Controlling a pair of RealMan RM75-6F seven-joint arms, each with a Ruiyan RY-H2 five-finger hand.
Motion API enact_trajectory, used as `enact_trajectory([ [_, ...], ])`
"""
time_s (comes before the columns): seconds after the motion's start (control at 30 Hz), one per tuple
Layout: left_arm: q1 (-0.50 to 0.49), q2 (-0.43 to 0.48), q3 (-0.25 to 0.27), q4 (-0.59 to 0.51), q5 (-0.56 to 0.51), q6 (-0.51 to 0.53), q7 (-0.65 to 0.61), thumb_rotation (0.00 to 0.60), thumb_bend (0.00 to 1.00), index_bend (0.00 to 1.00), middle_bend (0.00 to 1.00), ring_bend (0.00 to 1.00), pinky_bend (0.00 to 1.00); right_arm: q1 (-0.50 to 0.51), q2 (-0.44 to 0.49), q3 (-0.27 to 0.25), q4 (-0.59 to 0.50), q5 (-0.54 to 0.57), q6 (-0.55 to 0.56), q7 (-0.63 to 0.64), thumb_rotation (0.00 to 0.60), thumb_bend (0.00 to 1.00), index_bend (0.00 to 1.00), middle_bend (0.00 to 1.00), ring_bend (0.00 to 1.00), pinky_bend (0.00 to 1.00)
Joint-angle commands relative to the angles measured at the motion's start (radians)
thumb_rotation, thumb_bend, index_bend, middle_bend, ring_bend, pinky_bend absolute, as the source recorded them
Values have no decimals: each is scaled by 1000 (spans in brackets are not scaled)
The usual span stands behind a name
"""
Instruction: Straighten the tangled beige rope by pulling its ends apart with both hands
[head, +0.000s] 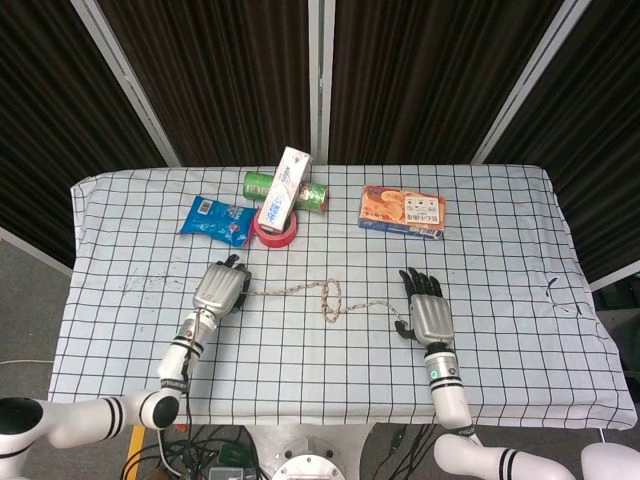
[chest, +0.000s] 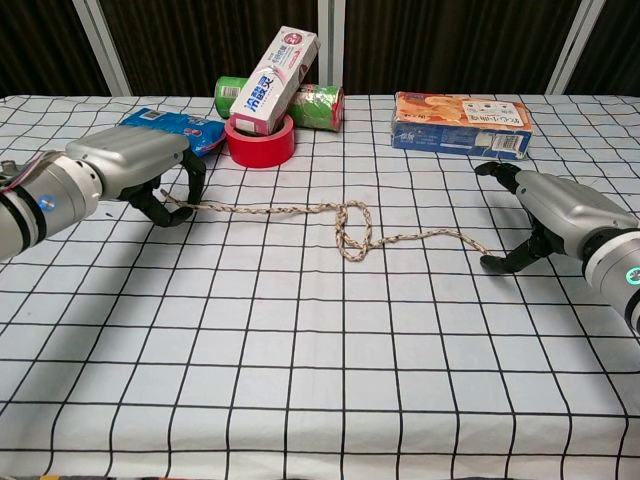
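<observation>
Chest view: left hand (chest: 135, 160) lay palm down, fingers curled, gripping the beige rope (chest: 345, 225); right hand (chest: 548, 208) was open beside its far end, a knotted loop between them.

The bench (chest: 320, 400), covered by one black-gridded white cloth, carries six loose things. There is one beige rope (chest: 345, 228), with a single knotted loop near its middle. There is one red tape roll (chest: 259, 142), one toothpaste box (chest: 275, 78) leaning across it, and one green roll (chest: 318, 106) lying behind them. One blue snack packet (chest: 170, 126) lies to the left and one orange biscuit box (chest: 460, 123) to the right. Two robot hands show: one left robot hand (chest: 130, 165) and one right robot hand (chest: 545, 215).
</observation>
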Motion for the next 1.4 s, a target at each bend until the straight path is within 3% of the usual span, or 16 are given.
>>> enact_trajectory([
  [0.03,0,0,1,1,-2,-2,1,600,427,584,374,168,413,6,0,-1,13,5,-3,-9,600,208,0,0,0,0],
  [0.17,1,0,1,3,-3,-2,2,600,427,584,381,168,413,15,-4,5,25,11,-3,-6,600,218,15,0,0,0],
  [0.33,1,3,-2,1,0,-2,-1,600,427,584,381,168,413,24,-6,5,31,9,-1,-10,600,223,220,0,0,0],
  [0.63,2,3,0,-1,4,-2,-4,600,427,584,381,168,413,31,-12,-2,31,16,5,-14,600,224,374,0,0,0],
  [1.4,-1,7,0,6,5,-13,-5,600,427,585,381,168,413,56,-36,3,62,72,-13,-40,600,245,462,0,0,0],
])
